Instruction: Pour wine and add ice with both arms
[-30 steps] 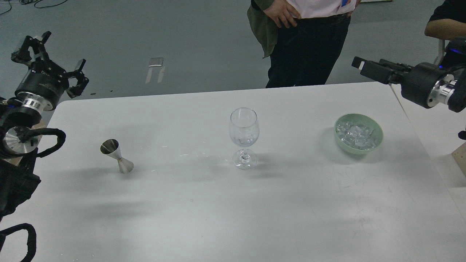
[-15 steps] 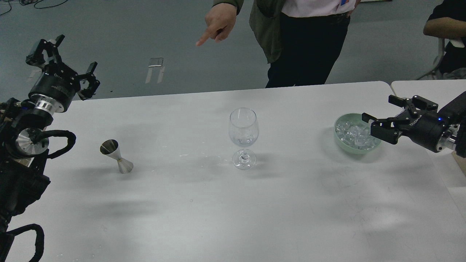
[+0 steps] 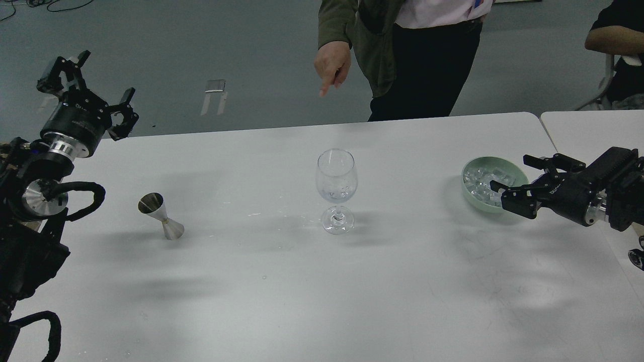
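Observation:
A clear stemmed wine glass [image 3: 337, 188] stands upright at the middle of the white table [image 3: 322, 281], with a little clear matter in its bowl. A steel jigger [image 3: 161, 215] stands tilted to its left. Ice cubes [image 3: 480, 181] fill a pale green bowl [image 3: 470, 193] at the right. My right gripper [image 3: 518, 183] is open and empty, low over the bowl's near right rim, covering part of it. My left gripper [image 3: 88, 95] is open and empty, raised above the table's far left corner, well away from the jigger.
A person in a green jacket and dark trousers [image 3: 402, 55] stands behind the table's far edge, one hand [image 3: 332, 65] hanging down and pointing. Another person's arm [image 3: 611, 35] shows at the top right. A second white table [image 3: 588, 130] adjoins on the right.
My right gripper came down from high at the right to the ice bowl's rim. My left gripper shifted slightly right. The person's hand rose to point, then lowered.

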